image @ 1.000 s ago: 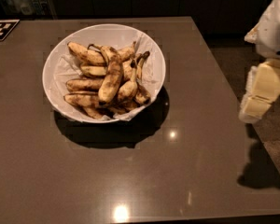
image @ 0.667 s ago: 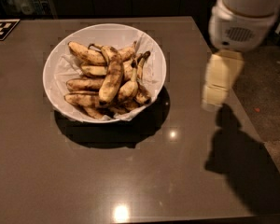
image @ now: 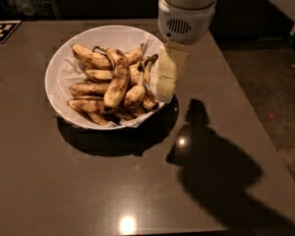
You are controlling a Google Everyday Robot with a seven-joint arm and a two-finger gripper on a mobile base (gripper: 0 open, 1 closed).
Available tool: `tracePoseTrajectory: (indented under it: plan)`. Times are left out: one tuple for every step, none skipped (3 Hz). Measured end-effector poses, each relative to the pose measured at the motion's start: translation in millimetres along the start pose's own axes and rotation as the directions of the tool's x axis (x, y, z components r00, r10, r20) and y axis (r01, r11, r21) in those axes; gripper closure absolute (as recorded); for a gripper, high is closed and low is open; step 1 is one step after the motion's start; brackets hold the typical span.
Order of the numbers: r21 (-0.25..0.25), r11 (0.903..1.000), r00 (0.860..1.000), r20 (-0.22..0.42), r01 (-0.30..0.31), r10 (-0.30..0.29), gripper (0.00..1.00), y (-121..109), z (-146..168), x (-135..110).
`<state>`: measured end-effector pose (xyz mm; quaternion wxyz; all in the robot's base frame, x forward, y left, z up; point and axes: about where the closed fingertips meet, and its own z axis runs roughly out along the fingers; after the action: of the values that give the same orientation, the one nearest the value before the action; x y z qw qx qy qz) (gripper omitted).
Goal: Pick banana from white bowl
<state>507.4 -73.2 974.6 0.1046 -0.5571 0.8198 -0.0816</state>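
A large white bowl (image: pixel 64 63) stands on the dark table, left of centre, and holds several brown-spotted yellow bananas on white paper. A long, heavily brown-streaked banana (image: pixel 117 80) lies diagonally on top of the pile; its stem end and sticker do not show clearly. Shorter, paler bananas (image: pixel 91 57) lie around and under it. My gripper (image: pixel 167 77) hangs from the white wrist (image: pixel 187 11) over the bowl's right rim, just right of the pile and above it. It holds nothing that I can see.
The dark table (image: pixel 88 181) ends at the right, with floor (image: pixel 270 82) beyond. A black-and-white checkered marker (image: pixel 2 31) lies at the far left corner. The arm's shadow (image: pixel 211 166) falls on the table right of the bowl.
The arm has swung left from beyond the table's right edge to above the bowl's right rim. The bowl and bananas have not moved.
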Motion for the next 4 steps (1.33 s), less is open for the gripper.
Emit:
tracePoseTrajectory:
  plan:
    - [0.032, 0.9994, 1.000, 0.000, -0.013, 0.013, 0.00, -2, -12, -13]
    - [0.059, 0.9983, 1.000, -0.003, -0.004, 0.004, 0.00, -3, -17, -40]
    - [0.124, 0.9917, 0.995, 0.085, 0.034, -0.045, 0.00, -9, -25, -84]
    - [0.124, 0.9917, 0.995, 0.085, 0.034, -0.045, 0.00, -9, -25, -84]
